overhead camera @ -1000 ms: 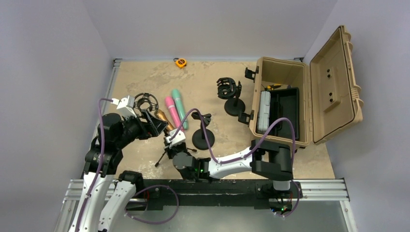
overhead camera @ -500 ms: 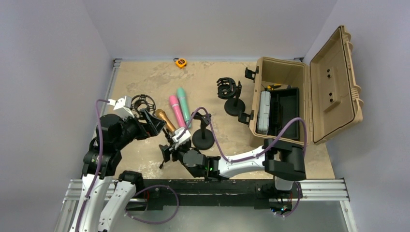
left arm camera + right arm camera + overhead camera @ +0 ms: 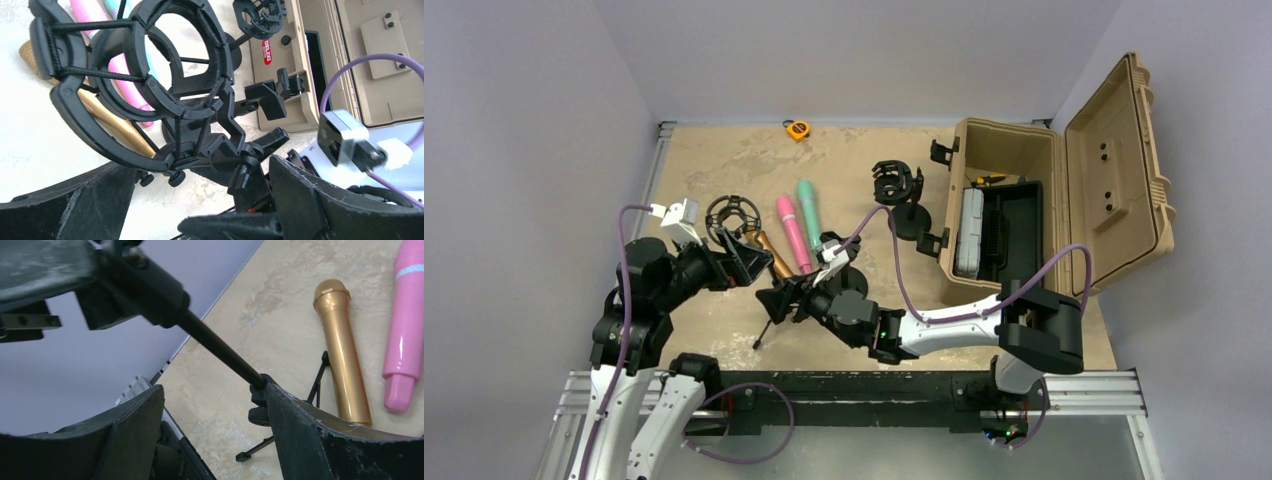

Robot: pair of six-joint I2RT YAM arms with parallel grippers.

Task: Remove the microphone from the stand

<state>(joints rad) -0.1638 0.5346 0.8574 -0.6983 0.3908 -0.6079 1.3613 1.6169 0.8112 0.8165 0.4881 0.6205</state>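
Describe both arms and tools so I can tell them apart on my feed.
The left arm and right arm have white links and black joints, each trailed by a looping purple cable. A white camera box sits at each wrist. The left tool and right tool are black with broad, rough fingers. Green lights glow on the right arm.

left gripper: near left, pointing right, jaws spread wide | right gripper: stretched left across near centre, jaws parted

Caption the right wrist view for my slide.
Open right gripper at the stand pole; gold microphone lies free on the table.
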